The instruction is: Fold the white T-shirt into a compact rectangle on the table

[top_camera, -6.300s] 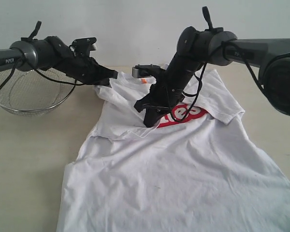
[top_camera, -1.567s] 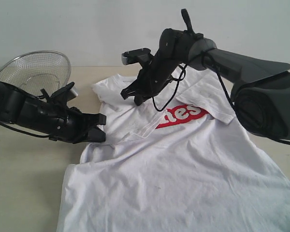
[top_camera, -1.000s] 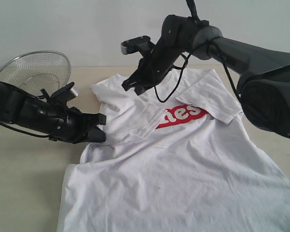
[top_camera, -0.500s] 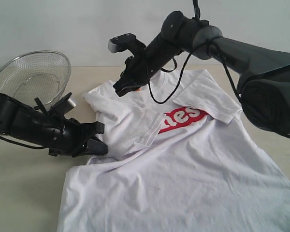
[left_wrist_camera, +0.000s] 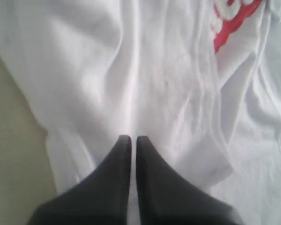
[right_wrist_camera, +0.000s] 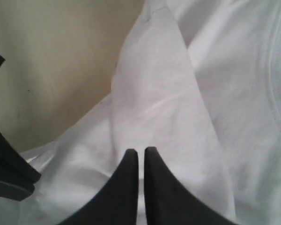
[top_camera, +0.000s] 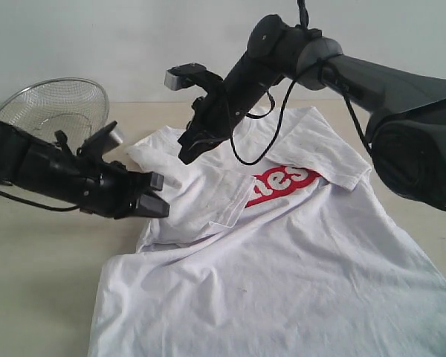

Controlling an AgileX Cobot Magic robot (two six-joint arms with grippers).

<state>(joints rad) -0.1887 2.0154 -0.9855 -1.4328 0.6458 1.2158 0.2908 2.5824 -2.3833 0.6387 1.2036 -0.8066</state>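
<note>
The white T-shirt point(top_camera: 282, 260) lies on the table point(top_camera: 37, 282), chest up, with its red lettering point(top_camera: 286, 181) partly covered by a folded-in left side. My left gripper point(top_camera: 160, 205) is shut, its tips low at the edge of that folded flap. In the left wrist view the gripper point(left_wrist_camera: 133, 138) points over rumpled white cloth point(left_wrist_camera: 154, 70); no cloth shows between the fingers. My right gripper point(top_camera: 186, 155) reaches across and hangs shut just above the shirt's left shoulder. Its wrist view shows the gripper point(right_wrist_camera: 141, 151) over a white fold point(right_wrist_camera: 178, 93), holding nothing.
A round wire-mesh basket point(top_camera: 52, 111) stands at the back left, behind the left arm. Bare tabletop point(right_wrist_camera: 61, 56) lies left of the shirt. The right arm's thick body point(top_camera: 416, 141) fills the right side above the shirt's right sleeve.
The left gripper has moved toward the near side along the folded flap. The right gripper has swung left and risen toward the left shoulder. The folded left side of the shirt has shifted and flattened.
</note>
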